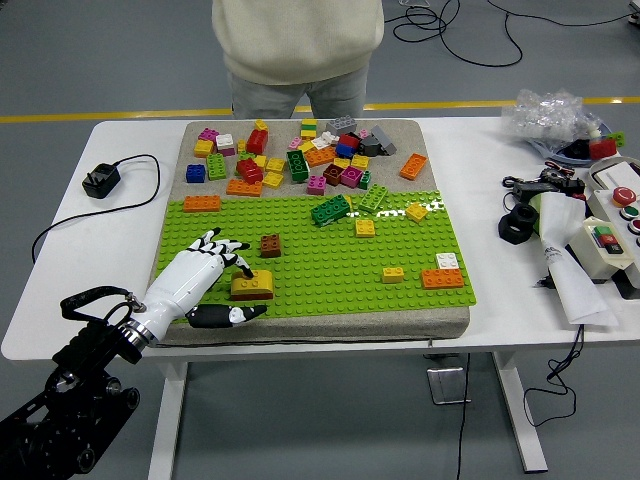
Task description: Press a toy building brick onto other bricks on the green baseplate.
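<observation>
Green baseplate [330, 270] sits on a grey pad [300, 325] mid tabletop [130, 230]. Left hand [195, 280], white shell with black fingers [225, 245], lies over the baseplate's near-left corner. Fingers fanned out toward a yellow brick [252, 285] with a rounded top; one fingertip touches its upper left edge, thumb stretched along the pad's front edge below it. Nothing gripped. Right arm not seen.

Brown brick [270, 245] stands just beyond the yellow one, apart from it. Further right on the plate: small yellow brick [393, 274], orange brick [442, 279] with a white brick [447, 261] touching its far side. Dark green brick [329, 209] near the plate's far edge, orange brick [201, 203] at far left.

Loose pile of mixed bricks [300, 155] covers the pad's far strip. Person in a cream top [297, 40] stands at the far side, hands not visible.

Black power adapter [101, 180] with its cable lies left of the pad. Control box with a red button [615, 225], white paper [565, 265], and black parts [530, 205] crowd the right end.
</observation>
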Tool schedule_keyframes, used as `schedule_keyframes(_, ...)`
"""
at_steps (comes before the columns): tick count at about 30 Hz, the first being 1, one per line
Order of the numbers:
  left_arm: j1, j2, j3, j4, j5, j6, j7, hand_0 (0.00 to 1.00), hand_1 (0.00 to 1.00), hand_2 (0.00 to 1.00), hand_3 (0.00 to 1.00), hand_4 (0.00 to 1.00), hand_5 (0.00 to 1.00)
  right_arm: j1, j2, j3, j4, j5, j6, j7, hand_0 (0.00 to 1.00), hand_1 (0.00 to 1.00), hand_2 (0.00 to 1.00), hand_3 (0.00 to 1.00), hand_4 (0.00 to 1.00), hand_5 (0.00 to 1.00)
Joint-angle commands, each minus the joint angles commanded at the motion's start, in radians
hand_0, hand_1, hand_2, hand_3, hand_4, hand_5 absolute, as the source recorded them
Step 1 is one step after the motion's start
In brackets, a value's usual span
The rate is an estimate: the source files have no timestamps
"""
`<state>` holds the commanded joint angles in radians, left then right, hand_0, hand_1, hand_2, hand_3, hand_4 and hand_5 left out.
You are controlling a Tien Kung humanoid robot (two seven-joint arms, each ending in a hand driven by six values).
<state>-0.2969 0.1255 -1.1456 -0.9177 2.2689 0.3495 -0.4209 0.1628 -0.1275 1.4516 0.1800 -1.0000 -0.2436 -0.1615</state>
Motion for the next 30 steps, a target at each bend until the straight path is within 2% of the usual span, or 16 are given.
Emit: schedule_keyframes(30,-0.018,-0.009,0.015,0.03,0.0,-0.002,-0.002,0.998,0.89,0.871,0.562,0.903,0.678,0.001,0.001,0.001,0.0,0.004,0.0,0.001,0.803,0.732,0.755,0.742,0.998,0.669)
